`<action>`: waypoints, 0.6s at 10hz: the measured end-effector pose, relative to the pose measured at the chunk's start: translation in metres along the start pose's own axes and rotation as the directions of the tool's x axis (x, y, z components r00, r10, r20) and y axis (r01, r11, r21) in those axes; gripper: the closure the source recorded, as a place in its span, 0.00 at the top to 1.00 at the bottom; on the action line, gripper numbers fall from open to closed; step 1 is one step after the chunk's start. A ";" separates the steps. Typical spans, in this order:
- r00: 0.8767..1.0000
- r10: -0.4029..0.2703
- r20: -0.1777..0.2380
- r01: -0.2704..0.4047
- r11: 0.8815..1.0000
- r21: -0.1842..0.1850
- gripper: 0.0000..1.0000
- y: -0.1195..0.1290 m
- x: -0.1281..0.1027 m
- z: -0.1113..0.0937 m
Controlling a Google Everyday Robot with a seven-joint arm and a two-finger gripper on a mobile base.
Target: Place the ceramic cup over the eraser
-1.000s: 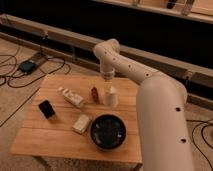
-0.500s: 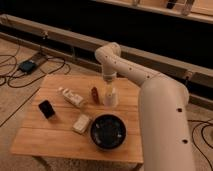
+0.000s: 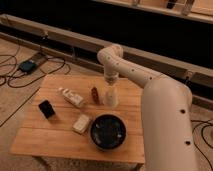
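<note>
We see the pincer point(image 3: 110, 85) at the far right of the wooden tabletop point(image 3: 55, 142), spread wide and hanging straight down over the small cream-white ceramic cup point(image 3: 111, 98); we cannot tell whether its fingers touch the rim. The cup stands upright, its long axis vertical, in line with the pincer. The small black rectangular eraser point(image 3: 46, 108) lies flat well apart to the left and slightly nearer, its long axis seemingly running from far left to near right. We judge the carry must go leftward, past the long white bottle lying on its side.
</note>
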 end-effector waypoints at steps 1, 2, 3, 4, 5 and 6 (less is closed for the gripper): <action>1.000 0.002 0.001 -0.002 1.000 0.002 0.74 -0.001 -0.001 0.001; 1.000 0.004 0.005 -0.004 1.000 0.002 0.62 -0.001 -0.003 0.002; 1.000 0.001 0.010 -0.001 1.000 0.006 0.52 -0.002 -0.003 0.003; 1.000 0.000 0.011 -0.001 1.000 0.006 0.44 -0.002 -0.003 0.004; 1.000 0.000 0.012 0.000 1.000 0.006 0.34 -0.002 -0.003 0.004; 1.000 0.001 0.014 -0.001 1.000 0.003 0.23 -0.002 -0.004 0.003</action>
